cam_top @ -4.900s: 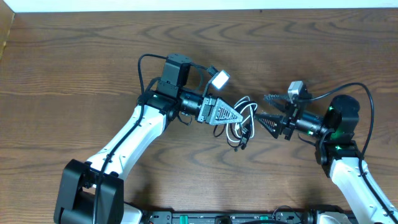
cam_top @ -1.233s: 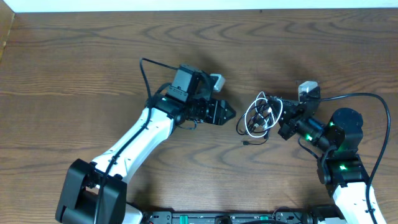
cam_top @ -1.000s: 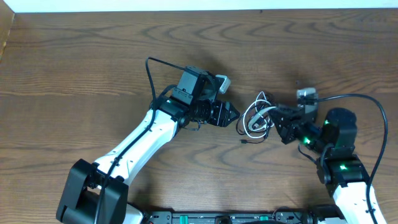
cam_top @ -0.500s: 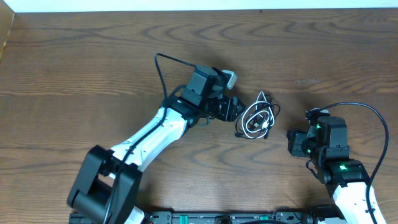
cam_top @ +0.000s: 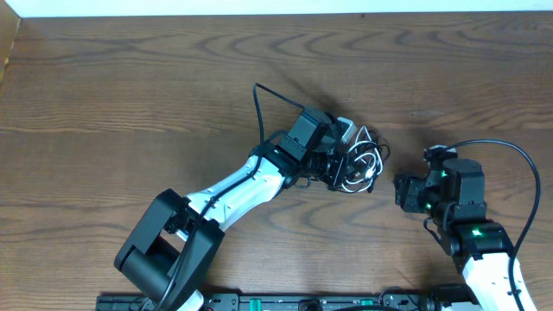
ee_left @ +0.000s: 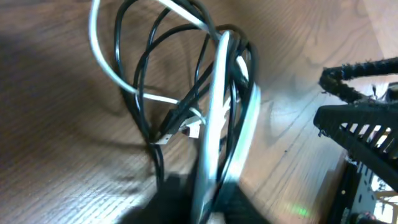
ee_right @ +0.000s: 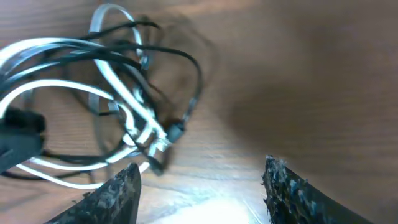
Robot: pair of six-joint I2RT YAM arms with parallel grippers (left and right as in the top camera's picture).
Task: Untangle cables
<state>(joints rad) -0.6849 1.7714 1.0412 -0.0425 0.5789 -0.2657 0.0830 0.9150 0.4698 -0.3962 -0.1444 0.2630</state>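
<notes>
A white cable (ee_left: 214,124) and a black cable (ee_left: 146,93) lie coiled through each other in one small bundle (cam_top: 363,162) on the wooden table. My left gripper (cam_top: 344,166) has reached the bundle's left side. In the left wrist view its dark fingers (ee_left: 208,194) are closing on a few white and black strands. My right gripper (cam_top: 401,188) sits a short way to the right of the bundle and does not touch it. It (ee_right: 202,180) stands open with bare wood between the fingers. The white cable (ee_right: 118,84) and black cable (ee_right: 186,62) lie ahead of it to the left.
The wooden table (cam_top: 130,95) stretches around the bundle. The right gripper's textured fingers (ee_left: 360,93) show at the right edge of the left wrist view. Thick black robot wires (cam_top: 257,112) arc over the left arm and the right arm (cam_top: 510,160).
The left arm has swung right onto the bundle and its jaws are closing on strands. The right gripper has let go of the cables and drawn back to the right.
</notes>
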